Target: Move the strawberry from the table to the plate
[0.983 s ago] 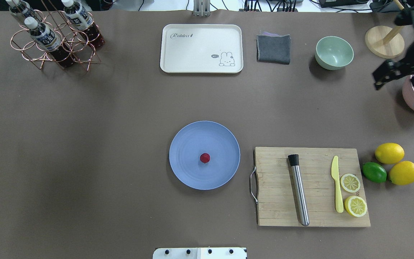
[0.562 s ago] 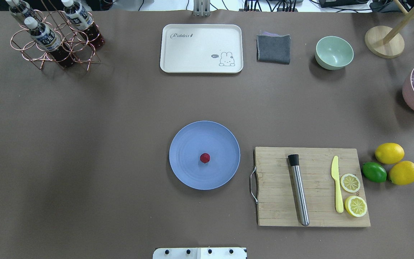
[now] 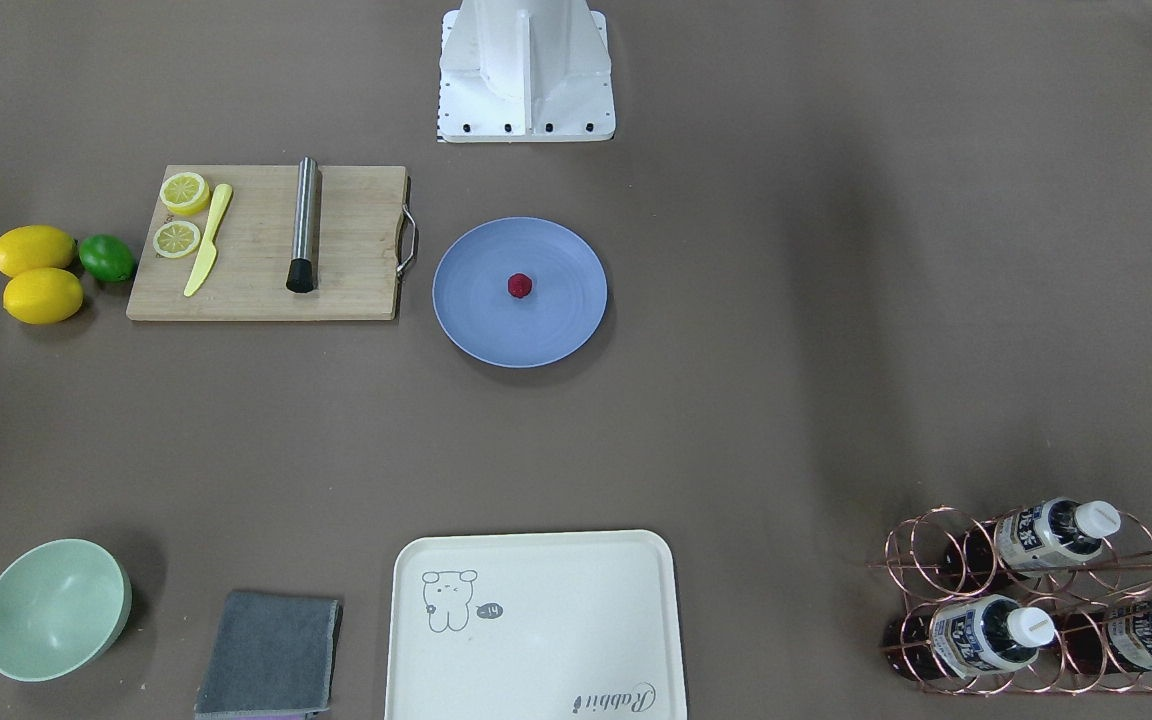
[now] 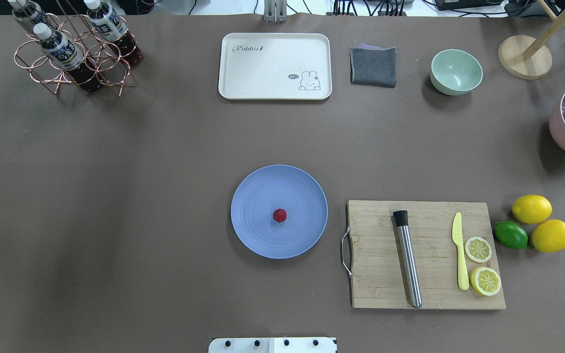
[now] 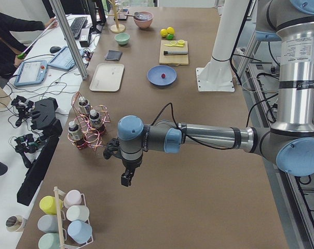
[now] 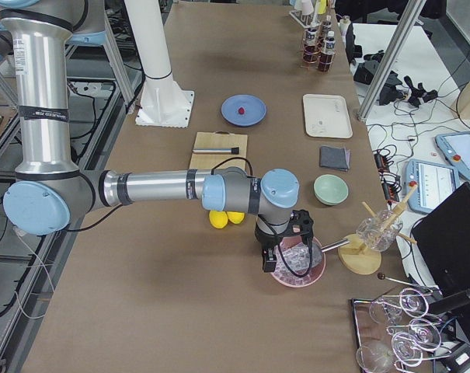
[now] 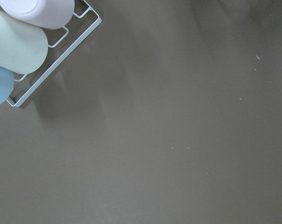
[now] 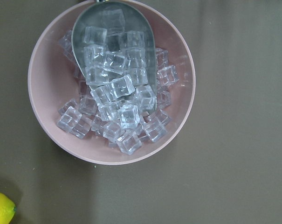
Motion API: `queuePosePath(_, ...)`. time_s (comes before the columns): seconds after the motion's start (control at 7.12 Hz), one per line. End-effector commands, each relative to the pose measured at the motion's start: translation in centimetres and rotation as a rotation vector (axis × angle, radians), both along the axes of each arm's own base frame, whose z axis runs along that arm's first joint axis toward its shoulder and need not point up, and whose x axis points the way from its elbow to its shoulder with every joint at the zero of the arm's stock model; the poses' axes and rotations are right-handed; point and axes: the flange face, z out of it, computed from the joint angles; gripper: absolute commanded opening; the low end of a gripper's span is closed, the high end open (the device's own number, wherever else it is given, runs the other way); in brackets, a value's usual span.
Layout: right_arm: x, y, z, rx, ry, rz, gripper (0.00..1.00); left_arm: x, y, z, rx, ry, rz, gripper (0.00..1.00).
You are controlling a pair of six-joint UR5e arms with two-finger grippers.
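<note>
The strawberry (image 4: 279, 215), small and dark red, lies near the middle of the blue plate (image 4: 263, 240) on the grey-brown table (image 4: 165, 171); it also shows as strawberry (image 3: 519, 286) on plate (image 3: 536, 340). Neither arm is in the overhead or front views. In the left side view my left gripper (image 5: 125, 179) hangs over bare table far from the plate, near a rack of cups. In the right side view my right gripper (image 6: 269, 260) hovers over a pink bowl of ice (image 8: 110, 84). I cannot tell whether either is open or shut.
A cutting board (image 4: 427, 255) with a steel muddler, yellow knife and lemon slices lies right of the plate; lemons and a lime (image 4: 510, 234) sit beyond it. At the back are a cream tray (image 4: 275, 66), grey cloth, green bowl (image 4: 455, 71) and bottle rack (image 4: 74, 49).
The right arm, at the overhead view's right edge one second ago, has left that view. The strawberry and plate have not moved.
</note>
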Motion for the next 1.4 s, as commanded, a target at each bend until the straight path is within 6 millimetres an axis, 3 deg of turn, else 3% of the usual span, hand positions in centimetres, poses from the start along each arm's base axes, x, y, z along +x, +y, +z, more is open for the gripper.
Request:
queuePosePath(0.0, 0.14, 0.16, 0.22, -0.005, -0.021, 0.010, 1.00, 0.05, -0.04, -0.02, 0.003, 0.002, 0.000, 0.98)
queuePosePath(1.26, 1.02, 0.67, 0.66, -0.013, -0.019, 0.028, 1.00, 0.05, -0.34, -0.27, 0.011, 0.002, 0.000, 0.98)
